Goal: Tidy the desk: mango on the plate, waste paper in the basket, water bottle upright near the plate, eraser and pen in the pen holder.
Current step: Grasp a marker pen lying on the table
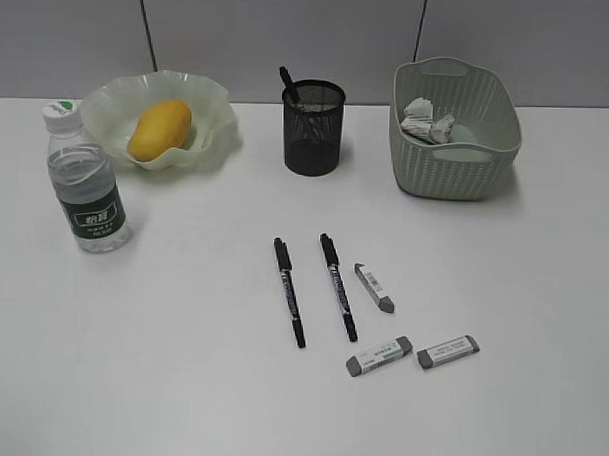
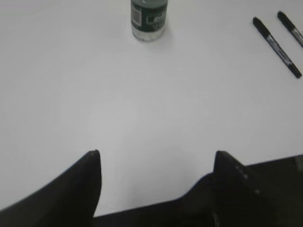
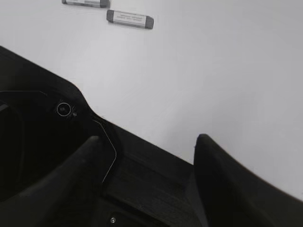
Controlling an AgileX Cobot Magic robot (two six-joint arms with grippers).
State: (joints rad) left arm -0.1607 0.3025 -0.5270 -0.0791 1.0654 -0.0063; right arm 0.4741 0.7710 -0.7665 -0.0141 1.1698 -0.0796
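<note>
Exterior view: no grippers showing. Mango lying on plate, far left. Water bottle standing near plate. Waste paper sitting in basket, far right. Pen holder holding one pen. Two pens and three erasers lying on desk.

Left wrist view: left gripper hanging wide open, holding nothing, over bare desk.

Right wrist view: right gripper standing open, empty; two erasers far off.

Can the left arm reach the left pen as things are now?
Probably yes. The left gripper is open and holds nothing, and only bare desk lies between it and the left pen. The other pen lies apart from it, so there is room to grasp.
</note>
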